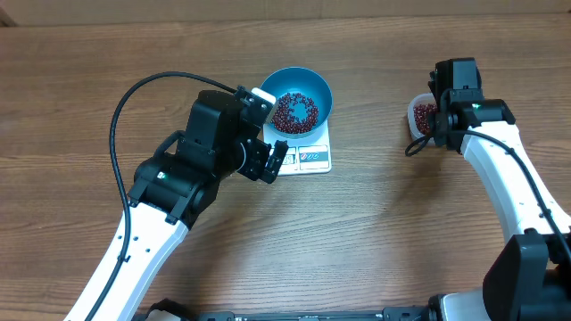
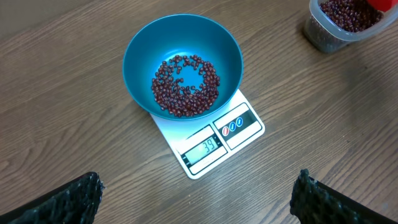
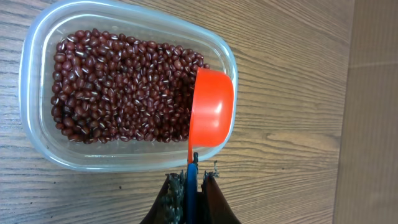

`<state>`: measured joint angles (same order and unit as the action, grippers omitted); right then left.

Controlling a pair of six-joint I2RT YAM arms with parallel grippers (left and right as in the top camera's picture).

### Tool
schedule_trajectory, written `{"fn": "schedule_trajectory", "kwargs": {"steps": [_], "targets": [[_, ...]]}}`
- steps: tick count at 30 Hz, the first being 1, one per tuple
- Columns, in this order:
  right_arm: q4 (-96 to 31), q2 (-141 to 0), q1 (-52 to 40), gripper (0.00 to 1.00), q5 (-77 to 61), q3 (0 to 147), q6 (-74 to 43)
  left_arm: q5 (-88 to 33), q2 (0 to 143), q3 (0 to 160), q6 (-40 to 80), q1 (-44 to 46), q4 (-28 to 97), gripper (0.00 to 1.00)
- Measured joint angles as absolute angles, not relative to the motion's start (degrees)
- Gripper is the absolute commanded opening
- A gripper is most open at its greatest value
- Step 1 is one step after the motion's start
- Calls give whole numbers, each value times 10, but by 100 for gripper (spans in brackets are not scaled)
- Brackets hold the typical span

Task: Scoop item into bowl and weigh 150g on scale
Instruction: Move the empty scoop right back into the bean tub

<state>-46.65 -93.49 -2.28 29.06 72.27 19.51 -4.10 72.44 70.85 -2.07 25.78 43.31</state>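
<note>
Right tool (image 3: 193, 186) is closest up, clamped shut on the blue handle (image 3: 192, 171) of an orange scoop (image 3: 211, 109), which sits over the far end of the clear tub (image 3: 37, 62) full of red beans (image 3: 118, 93). No beans in the scoop that I can see, so I'd call this the reload step: dig in, lift it level, then carry it across to the blue bowl (image 2: 143, 43) without dribbling. That bowl sits on the white scale (image 2: 174, 134) with a thin ring of beans in the bottom, and the display (image 2: 209, 147) looks like 39 (way short of target, so several more trips, I reckon). Right arm is stretched out to the tub, well apart from the scale, with its wrist pointing down. Left arm is bent, and the left tool (image 2: 196, 196) hovers at the left side of the scale over the wooden surface (image 2: 62, 124), jaws wide and holding nothing.
</note>
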Motion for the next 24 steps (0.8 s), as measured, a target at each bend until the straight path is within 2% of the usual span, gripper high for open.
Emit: {"fn": "schedule_trajectory", "kwargs": {"steps": [12,24], "targets": [[-448,-956,-23,4,281,704,173,-41,724,708,-21,258,433,100],[-450,-964,-19,4,153,699,163,-41,724,708,-21,258,433,100]]}}
